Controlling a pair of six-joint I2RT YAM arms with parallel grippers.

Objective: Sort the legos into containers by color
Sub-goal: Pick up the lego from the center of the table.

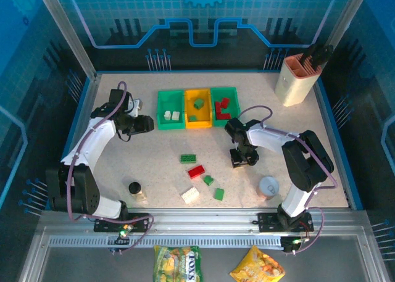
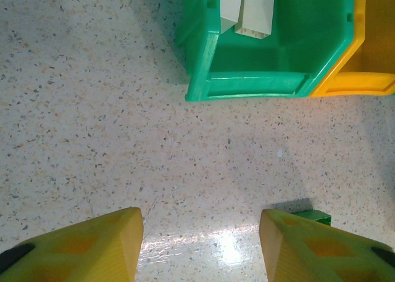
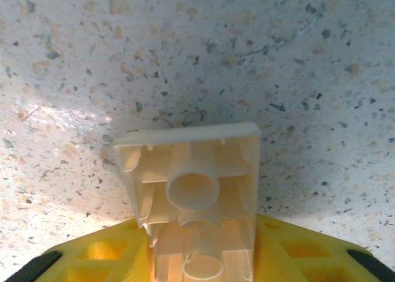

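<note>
The right gripper (image 3: 199, 225) has its two yellow fingers pinched on a cream-white plastic brick (image 3: 191, 171). The brick's hollow underside faces the wrist camera, and it sticks out past the fingertips over the speckled table (image 3: 278, 60). Whether it touches the tabletop I can't quite tell. Seen from above, that gripper sits to the right of a loose red plastic brick (image 1: 196, 171) and nearer the arms than the right-hand green plastic bin (image 1: 236, 109), which holds red bricks.

The left gripper (image 2: 200, 219) hangs with its jaws spread and nothing between them. A small green brick (image 2: 312, 217) peeks out at the edge of one finger. Ahead stands the left-hand green plastic bin (image 2: 259, 84) with two cream-white bricks (image 2: 247, 10) inside, and it touches an orange-yellow plastic bin (image 2: 364, 78).
</note>
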